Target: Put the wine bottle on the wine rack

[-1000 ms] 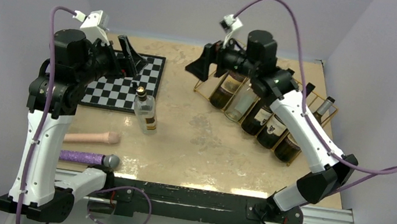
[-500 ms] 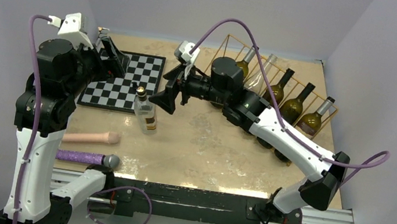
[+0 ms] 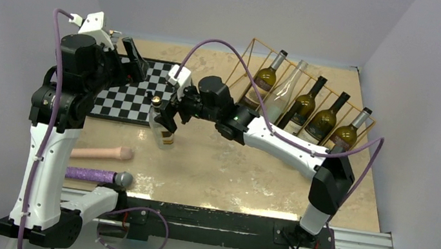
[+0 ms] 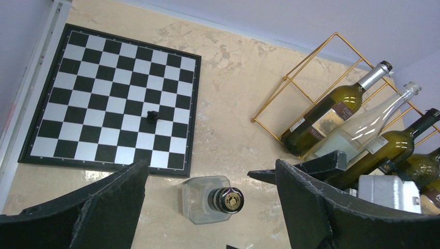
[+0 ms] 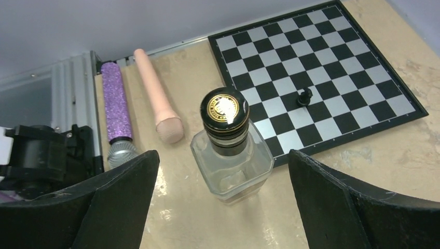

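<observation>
Overhead: the right gripper [image 3: 167, 117] sits at the upright clear square bottle [image 3: 161, 128] beside the chessboard [image 3: 138, 90]. The wine rack [image 3: 240, 61] stands well apart, its leftmost slot free.

Left wrist: the left gripper [image 4: 211, 168] is spread and empty, above the bottle.

Right wrist: the right gripper is spread wide either side of the bottle. An off-centre squeeze could tip the smooth glass.

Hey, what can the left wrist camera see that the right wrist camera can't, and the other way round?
Only the left wrist view shows the gold wine rack with bottles lying in it. Only the right wrist view shows the pink microphone and the purple glitter microphone, lying side by side. Both show the upright clear bottle with its black-and-gold cap, the checkered board and the lone black chess piece on it.
</observation>
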{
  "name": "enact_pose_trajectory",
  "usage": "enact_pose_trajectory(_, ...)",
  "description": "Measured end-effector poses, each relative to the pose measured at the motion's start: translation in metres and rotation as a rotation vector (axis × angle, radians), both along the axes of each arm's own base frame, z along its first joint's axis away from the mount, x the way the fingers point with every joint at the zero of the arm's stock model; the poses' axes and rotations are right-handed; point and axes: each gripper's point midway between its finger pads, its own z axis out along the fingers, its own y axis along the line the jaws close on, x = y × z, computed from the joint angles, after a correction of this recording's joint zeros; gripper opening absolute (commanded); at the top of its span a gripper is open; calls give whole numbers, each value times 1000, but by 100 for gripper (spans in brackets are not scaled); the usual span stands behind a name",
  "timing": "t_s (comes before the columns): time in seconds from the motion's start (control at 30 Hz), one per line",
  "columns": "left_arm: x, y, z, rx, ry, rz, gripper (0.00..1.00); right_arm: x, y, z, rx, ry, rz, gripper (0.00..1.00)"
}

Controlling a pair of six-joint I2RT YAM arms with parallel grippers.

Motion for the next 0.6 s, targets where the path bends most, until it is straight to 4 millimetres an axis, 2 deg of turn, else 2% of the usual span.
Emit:
enact_pose_trajectory(0.1,1,2,-4,-17,18,30,93,8,6,-11,-15,-6,-12,98)
enact_pose_trajectory(0.2,4,3,-10,-40,47,58,93,17,16,-15,-7,-18,-24,95)
enact_pose_trajectory(0.37,8,7,-22,-48,96,96,93,31,30,-17,6,-35,-49,82)
enact_pose_trajectory(0.6,8,6,-31,-64,125,107,93,35,38,-23,-4,-55,-85,32)
